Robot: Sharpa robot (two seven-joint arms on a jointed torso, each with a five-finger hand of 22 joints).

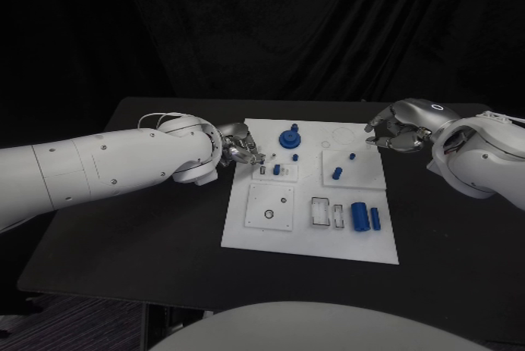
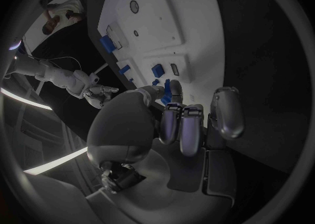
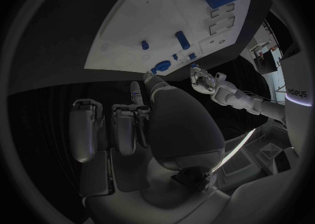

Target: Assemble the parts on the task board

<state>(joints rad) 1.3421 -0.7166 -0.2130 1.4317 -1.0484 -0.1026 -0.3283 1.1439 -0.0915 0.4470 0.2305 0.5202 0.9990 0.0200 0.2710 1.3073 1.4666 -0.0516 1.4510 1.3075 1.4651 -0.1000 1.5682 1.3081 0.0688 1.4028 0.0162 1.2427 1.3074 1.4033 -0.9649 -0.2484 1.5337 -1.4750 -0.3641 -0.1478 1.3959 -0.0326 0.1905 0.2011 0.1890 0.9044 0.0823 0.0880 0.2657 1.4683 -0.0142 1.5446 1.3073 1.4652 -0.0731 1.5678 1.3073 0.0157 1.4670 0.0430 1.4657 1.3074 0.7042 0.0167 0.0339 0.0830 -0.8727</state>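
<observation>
While hovering at the task board (image 1: pixel 312 245) far-left edge, left hand (image 1: pixel 237 146) with fingers curled, cannot tell if pinching anything. Right hand (image 1: pixel 396 130) at far-right corner, fingers curled, apparently empty. Blue parts (image 1: pixel 366 216) lying loose; next probably careful grasping, aligning.

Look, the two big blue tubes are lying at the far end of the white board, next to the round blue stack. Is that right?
Not quite. The two blue tubes lie at the near end of the board, as the head view shows. The round blue stack stands at the far end, close to the left hand.
</observation>
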